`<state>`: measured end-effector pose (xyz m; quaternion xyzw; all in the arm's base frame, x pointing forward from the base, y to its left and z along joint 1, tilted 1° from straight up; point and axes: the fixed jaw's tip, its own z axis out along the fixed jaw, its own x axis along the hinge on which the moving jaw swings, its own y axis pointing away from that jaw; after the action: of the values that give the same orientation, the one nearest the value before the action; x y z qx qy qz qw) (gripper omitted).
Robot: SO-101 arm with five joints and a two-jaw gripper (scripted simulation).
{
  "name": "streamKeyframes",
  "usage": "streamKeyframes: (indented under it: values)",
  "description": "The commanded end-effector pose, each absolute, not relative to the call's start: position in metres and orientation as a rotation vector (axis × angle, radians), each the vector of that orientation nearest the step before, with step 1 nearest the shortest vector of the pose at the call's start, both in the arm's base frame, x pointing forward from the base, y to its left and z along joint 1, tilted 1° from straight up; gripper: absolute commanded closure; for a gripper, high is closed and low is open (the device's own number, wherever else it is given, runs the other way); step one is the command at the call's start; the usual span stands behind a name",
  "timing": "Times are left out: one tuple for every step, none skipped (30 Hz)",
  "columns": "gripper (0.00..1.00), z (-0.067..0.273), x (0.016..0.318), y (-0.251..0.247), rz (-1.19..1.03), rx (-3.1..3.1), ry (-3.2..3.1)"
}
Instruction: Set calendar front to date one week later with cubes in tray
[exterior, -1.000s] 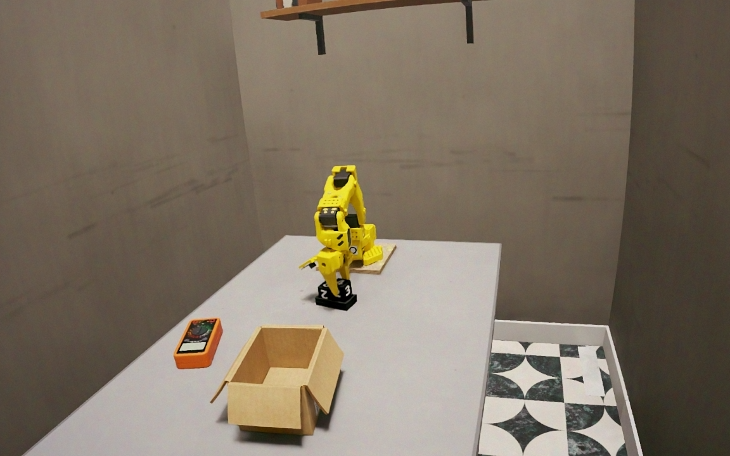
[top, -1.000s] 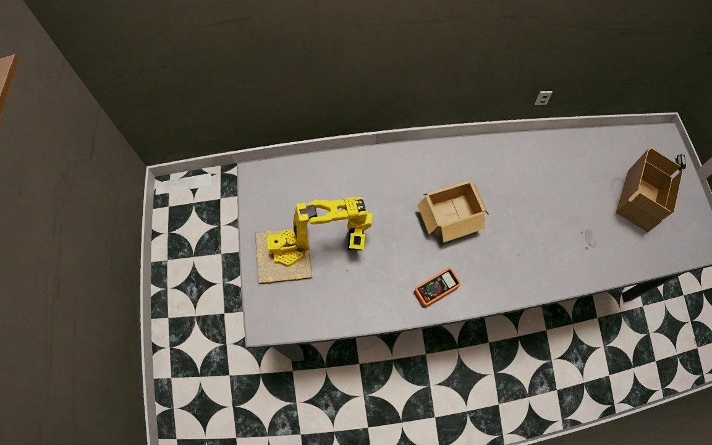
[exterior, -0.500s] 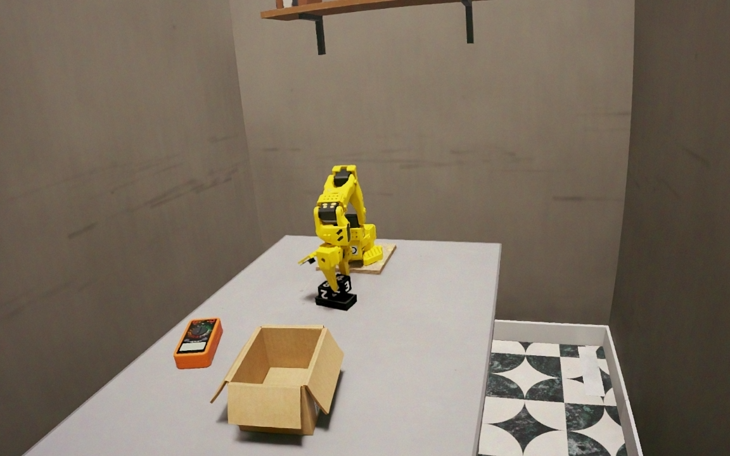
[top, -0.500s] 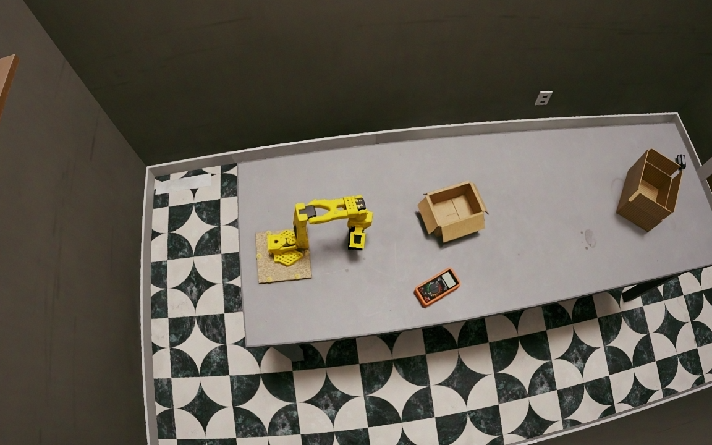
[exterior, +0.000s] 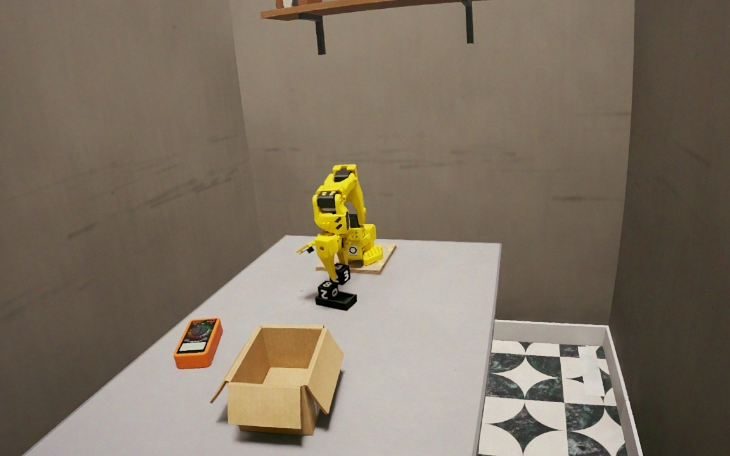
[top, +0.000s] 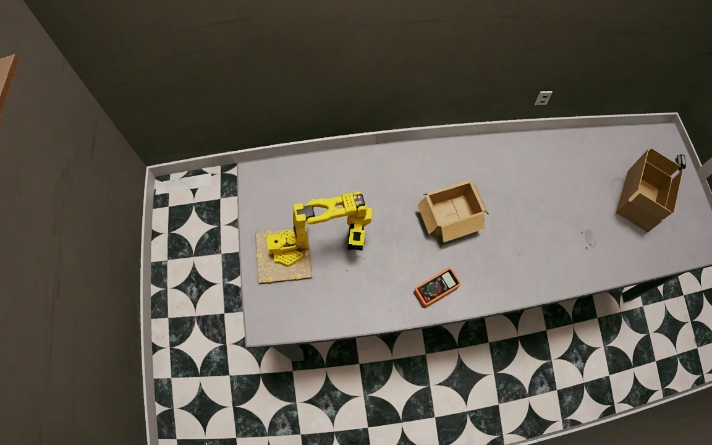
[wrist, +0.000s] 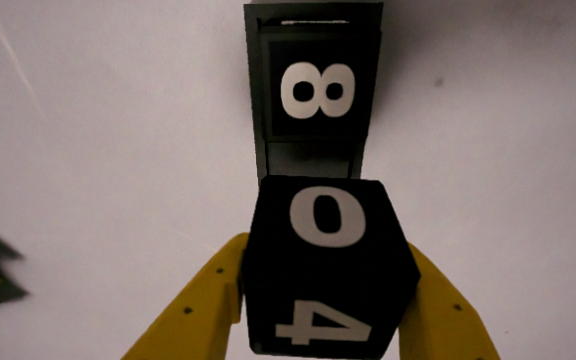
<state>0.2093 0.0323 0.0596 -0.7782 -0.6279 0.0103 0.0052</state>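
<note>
Calendar tray [exterior: 336, 303] [wrist: 308, 157] lies below the claw [top: 355, 247] [exterior: 338, 273] [wrist: 329, 260], which pinches the raised cube [exterior: 343, 274] [wrist: 328, 270] by opposite sides, presumably so it can be turned.

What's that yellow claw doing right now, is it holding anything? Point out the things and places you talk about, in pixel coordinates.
Gripper [exterior: 334, 278] [wrist: 329, 280]: closed on a black number cube [exterior: 343, 274] [wrist: 328, 270], held above the table.

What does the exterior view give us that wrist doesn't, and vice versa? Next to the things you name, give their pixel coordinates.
Exterior only: the orange multimeter [exterior: 198, 342], the arm's base board [exterior: 388, 259], the wall shelf [exterior: 379, 6].

Wrist only: the 0 and the sideways 4 on the held cube [exterior: 343, 273] [wrist: 330, 270].

Both: the gripper [exterior: 336, 275] [wrist: 329, 285] shut on that cube, off the tray [exterior: 335, 304] [wrist: 254, 100]; the other cube [exterior: 327, 290] [wrist: 318, 129] in the tray with its 8 on top.
</note>
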Motion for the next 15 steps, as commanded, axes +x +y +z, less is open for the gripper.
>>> streamKeyframes:
  values:
    - [1.00, 0.0661, 0.2102, 0.0323, 0.008, -2.433, -1.983]
    - [1.00, 0.0661, 0.2102, 0.0323, 0.008, -2.433, -1.983]
    - [1.00, 0.0661, 0.2102, 0.0323, 0.008, -2.433, -1.983]
    - [1.00, 0.0661, 0.2102, 0.0323, 0.008, -2.433, -1.983]
    - [1.00, 0.0661, 0.2102, 0.0323, 0.008, -2.433, -1.983]
    - [1.00, 0.0662, 0.2102, 0.0323, 0.008, -2.433, -1.983]
    - [1.00, 0.0662, 0.2102, 0.0323, 0.008, -2.433, -1.983]
    - [1.00, 0.0662, 0.2102, 0.0323, 0.008, -2.433, -1.983]
    - [1.00, 0.0663, 0.2102, 0.0323, 0.008, -2.433, -1.983]
    - [1.00, 0.0664, 0.2102, 0.0323, 0.008, -2.433, -1.983]
    - [1.00, 0.0666, 0.2102, 0.0323, 0.008, -2.433, -1.983]
    - [1.00, 0.0668, 0.2102, 0.0323, 0.008, -2.433, -1.983]
    - [1.00, 0.0671, 0.2102, 0.0323, 0.008, -2.433, -1.983]
    - [1.00, 0.0674, 0.2102, 0.0323, 0.008, -2.433, -1.983]
    - [1.00, 0.0678, 0.2102, 0.0323, 0.008, -2.433, -1.983]
